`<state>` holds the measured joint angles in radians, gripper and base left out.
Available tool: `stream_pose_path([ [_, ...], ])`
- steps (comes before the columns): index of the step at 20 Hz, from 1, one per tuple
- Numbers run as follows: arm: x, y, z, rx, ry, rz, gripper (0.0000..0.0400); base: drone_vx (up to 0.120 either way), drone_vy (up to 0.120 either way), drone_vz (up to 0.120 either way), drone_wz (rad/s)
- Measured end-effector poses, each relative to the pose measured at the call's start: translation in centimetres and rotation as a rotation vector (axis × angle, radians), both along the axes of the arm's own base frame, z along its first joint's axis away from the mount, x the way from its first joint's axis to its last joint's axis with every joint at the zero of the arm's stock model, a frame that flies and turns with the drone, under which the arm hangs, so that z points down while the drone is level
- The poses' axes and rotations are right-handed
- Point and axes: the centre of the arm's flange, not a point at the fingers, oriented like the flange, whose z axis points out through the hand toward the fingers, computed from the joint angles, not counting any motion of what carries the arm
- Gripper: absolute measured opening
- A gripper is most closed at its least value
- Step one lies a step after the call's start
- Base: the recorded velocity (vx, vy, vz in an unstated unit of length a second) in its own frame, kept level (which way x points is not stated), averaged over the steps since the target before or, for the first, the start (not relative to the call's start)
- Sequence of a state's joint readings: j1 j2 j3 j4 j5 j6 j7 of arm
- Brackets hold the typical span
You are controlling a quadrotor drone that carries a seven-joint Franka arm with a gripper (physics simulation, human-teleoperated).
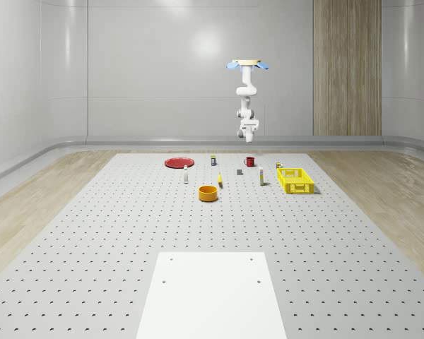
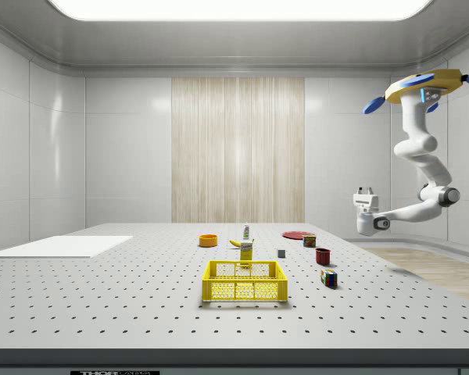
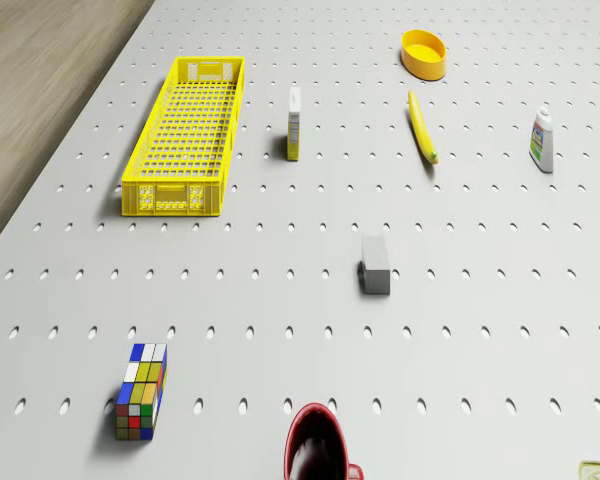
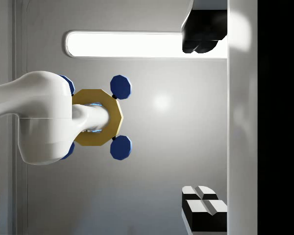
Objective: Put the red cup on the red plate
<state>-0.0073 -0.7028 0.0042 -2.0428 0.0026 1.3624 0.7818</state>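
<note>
**While the drone hovers, the cup stands apart from the plate**

As seen from the whole-scene view, going left to right: the red plate [image 1: 178, 162] lies flat on the perforated table [image 1: 92, 233] toward its far edge. Next come a small bottle [image 1: 186, 176], an orange bowl [image 1: 208, 193] and a banana [image 1: 220, 182], then a grey block [image 1: 239, 171]. The red cup [image 1: 249, 162] stands upright on the table, well to the right of the plate and not touching it. Further right sit a colour cube [image 1: 279, 164] and a yellow crate [image 1: 295, 180].

The drone [image 1: 249, 65] hovers high, beyond the table's far edge, behind the cup. Its arm [image 2: 420, 148] bends down and back up, so the gripper [image 2: 366, 190] points upward, well clear of the table. In the wrist view the fingers [image 4: 203, 29] are spread wide – nothing between them.
</note>
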Motion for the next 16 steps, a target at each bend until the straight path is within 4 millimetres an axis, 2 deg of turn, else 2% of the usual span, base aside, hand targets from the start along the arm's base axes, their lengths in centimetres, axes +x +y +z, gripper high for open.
stream_pose_path([
  [16,-0.11,0.04,0.07,-0.004,-0.012,0.000,0.0400,0.120,0.000,0.000,0.000],
])
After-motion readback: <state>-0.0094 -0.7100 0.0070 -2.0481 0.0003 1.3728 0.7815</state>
